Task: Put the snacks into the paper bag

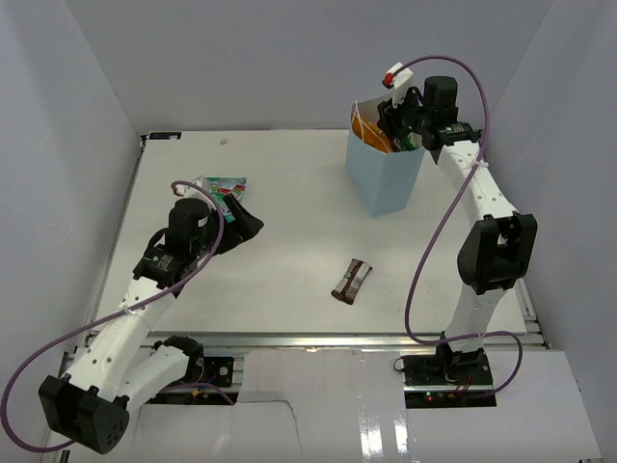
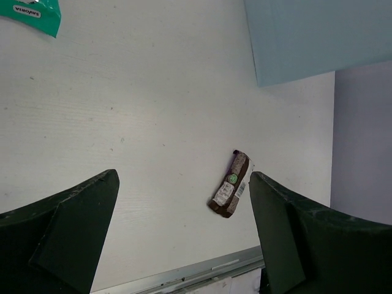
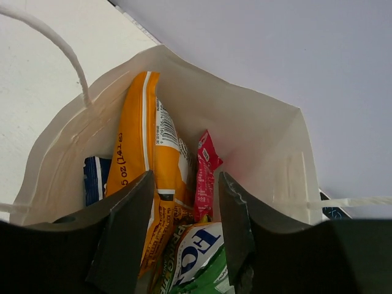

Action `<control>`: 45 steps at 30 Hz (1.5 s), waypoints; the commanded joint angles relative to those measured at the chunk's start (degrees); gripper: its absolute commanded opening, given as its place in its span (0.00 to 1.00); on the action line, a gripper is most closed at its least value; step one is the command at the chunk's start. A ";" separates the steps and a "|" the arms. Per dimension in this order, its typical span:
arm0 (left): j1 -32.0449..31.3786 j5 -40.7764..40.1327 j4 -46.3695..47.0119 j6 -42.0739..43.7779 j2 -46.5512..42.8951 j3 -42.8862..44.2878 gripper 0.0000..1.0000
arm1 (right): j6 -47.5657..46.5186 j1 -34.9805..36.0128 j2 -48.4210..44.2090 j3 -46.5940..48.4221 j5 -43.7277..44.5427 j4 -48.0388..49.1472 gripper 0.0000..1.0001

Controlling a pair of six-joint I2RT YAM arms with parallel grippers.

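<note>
The light-blue paper bag (image 1: 386, 174) stands at the back, right of centre. My right gripper (image 1: 400, 130) hangs in its mouth. In the right wrist view the gripper (image 3: 185, 174) has its jaws partly closed, and a yellow-green packet (image 3: 205, 257) fills the gap between them. Inside the bag (image 3: 257, 135) stand the orange chip bag (image 3: 138, 147), a pink packet (image 3: 205, 171) and a blue-white pack (image 3: 96, 177). A dark brown bar (image 1: 352, 281) lies mid-table and also shows in the left wrist view (image 2: 231, 192). My left gripper (image 1: 239, 224) is wide open and empty (image 2: 184, 180), beside the teal pouch (image 1: 224, 183).
White walls close in the table on the left, back and right. A metal rail (image 2: 202, 269) runs along the near edge. In the left wrist view, the teal pouch's corner (image 2: 37, 15) is at the top left and the blue bag wall (image 2: 318, 37) is at the top right.
</note>
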 commanded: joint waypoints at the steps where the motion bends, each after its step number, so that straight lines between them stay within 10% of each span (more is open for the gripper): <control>1: 0.38 -0.77 -0.71 1.35 1.90 2.51 0.98 | 0.93 -0.06 -5.57 0.28 -0.54 2.11 0.52; 12: 17.32 8.00 -3.44 8.62 18.04 8.92 0.98 | -3.64 -0.50 -16.19 -0.58 -32.18 -11.51 0.58; 34: 27.01 5.82 -3.44 28.77 63.33 40.48 0.87 | -9.88 -0.50 -31.59 -32.76 -38.43 -20.66 0.59; 45: 27.01 11.87 -2.03 28.68 67.12 39.87 0.47 | -11.81 1.51 -31.59 -33.73 -39.31 -22.68 0.59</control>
